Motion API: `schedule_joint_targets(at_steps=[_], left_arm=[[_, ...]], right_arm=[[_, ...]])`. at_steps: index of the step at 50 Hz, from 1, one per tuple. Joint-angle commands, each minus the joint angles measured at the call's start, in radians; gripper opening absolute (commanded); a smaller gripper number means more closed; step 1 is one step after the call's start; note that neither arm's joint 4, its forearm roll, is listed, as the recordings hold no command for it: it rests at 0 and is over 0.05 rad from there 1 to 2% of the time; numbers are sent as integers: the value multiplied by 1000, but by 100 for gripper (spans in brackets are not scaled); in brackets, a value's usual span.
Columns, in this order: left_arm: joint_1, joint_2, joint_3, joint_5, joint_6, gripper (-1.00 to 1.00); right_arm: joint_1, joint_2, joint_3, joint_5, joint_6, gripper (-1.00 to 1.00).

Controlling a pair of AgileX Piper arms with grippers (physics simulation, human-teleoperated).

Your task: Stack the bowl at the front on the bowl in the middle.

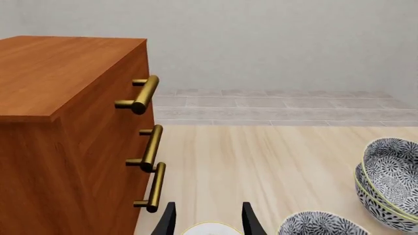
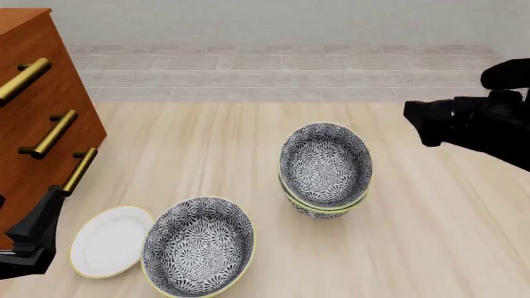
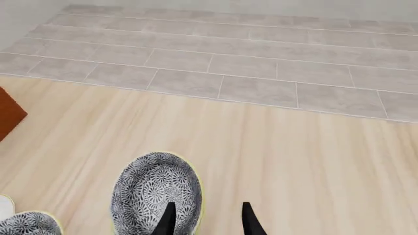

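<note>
You see the two small deep bowls nested together just right of the table's centre, at about three o'clock from the middle; the upper bowl sits inside the lower bowl, tilted a little so its mouth leans toward you; both wear a dark grey-and-white floral pattern inside and out, with pale yellow-green rims; only the lower bowl's rim and outer wall show beneath its twin; the pair stands upright on the pale wooden surface.
</note>
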Motion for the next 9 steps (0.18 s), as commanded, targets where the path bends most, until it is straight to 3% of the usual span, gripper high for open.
schedule_joint_targets(at_steps=[1, 6, 9], left_arm=[[0, -3, 0, 3, 1, 100], [-1, 8, 0, -6, -1, 100], [-3, -1, 0, 3, 0, 100]], right_arm=[[-69, -246, 38, 27, -113, 100], [-134, -353, 79, -4, -180, 100], [-138, -390, 90, -10, -168, 100]])
